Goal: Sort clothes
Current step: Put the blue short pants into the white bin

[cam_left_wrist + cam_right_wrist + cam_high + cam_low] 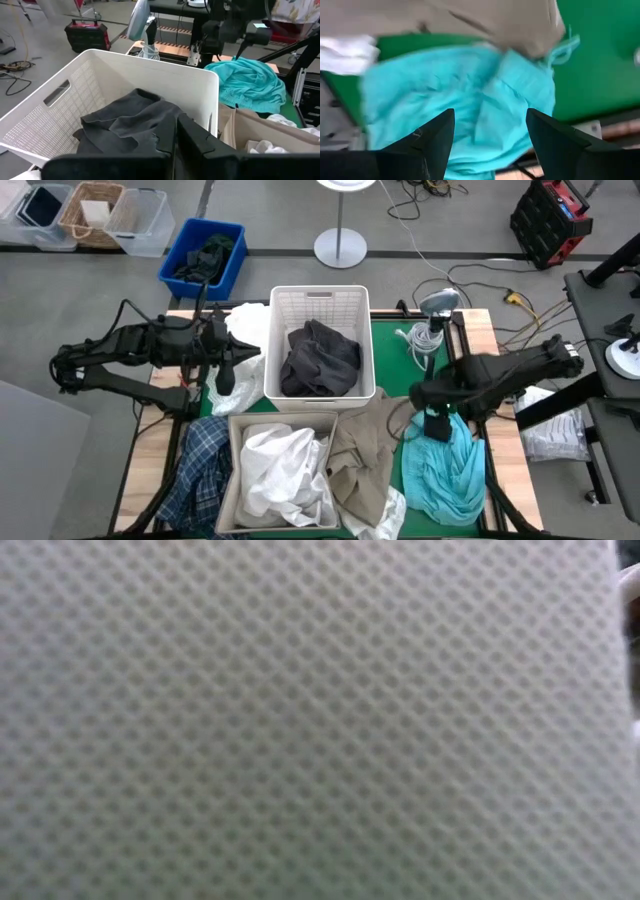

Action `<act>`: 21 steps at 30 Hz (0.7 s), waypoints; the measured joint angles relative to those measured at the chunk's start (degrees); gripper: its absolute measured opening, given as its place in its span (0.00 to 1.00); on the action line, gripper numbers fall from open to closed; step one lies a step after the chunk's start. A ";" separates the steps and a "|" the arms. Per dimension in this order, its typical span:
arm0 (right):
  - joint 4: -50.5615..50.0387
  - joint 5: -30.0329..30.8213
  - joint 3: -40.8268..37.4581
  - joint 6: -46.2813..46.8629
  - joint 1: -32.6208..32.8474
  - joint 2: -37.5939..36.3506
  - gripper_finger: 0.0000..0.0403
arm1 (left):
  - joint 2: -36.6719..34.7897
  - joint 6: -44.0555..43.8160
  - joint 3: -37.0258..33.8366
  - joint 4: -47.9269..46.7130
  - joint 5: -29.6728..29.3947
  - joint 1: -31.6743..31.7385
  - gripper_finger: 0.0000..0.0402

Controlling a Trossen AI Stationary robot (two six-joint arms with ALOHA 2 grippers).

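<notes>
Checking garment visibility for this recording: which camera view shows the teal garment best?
The high view: the teal garment lies whole beside the right gripper. The right wrist view shows only part, between open fingers; the left wrist view shows it far off, behind the white basket; the low view shows none.

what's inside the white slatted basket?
A dark grey garment fills the white basket, crumpled in a heap. Anything beneath it is covered; bare basket floor shows only at the far end.

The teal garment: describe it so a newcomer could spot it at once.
Start at the green table mat and go to its right front corner. There, under the open right gripper, lies the teal garment, beside the beige garment; it is the only bright turquoise cloth.
</notes>
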 joint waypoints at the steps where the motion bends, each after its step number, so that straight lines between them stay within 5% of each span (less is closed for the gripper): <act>1: 0.03 0.32 -1.69 1.36 1.10 -0.26 0.60 | 0.18 -0.20 0.00 0.16 0.00 0.00 0.00; 9: 10.95 2.27 -16.42 10.26 7.29 -5.62 0.61 | 1.10 -0.40 0.00 2.06 0.00 -0.07 0.00; 21: 19.95 1.90 -32.22 13.44 7.80 -7.30 0.61 | 0.76 -0.59 0.00 4.06 0.00 -0.04 0.00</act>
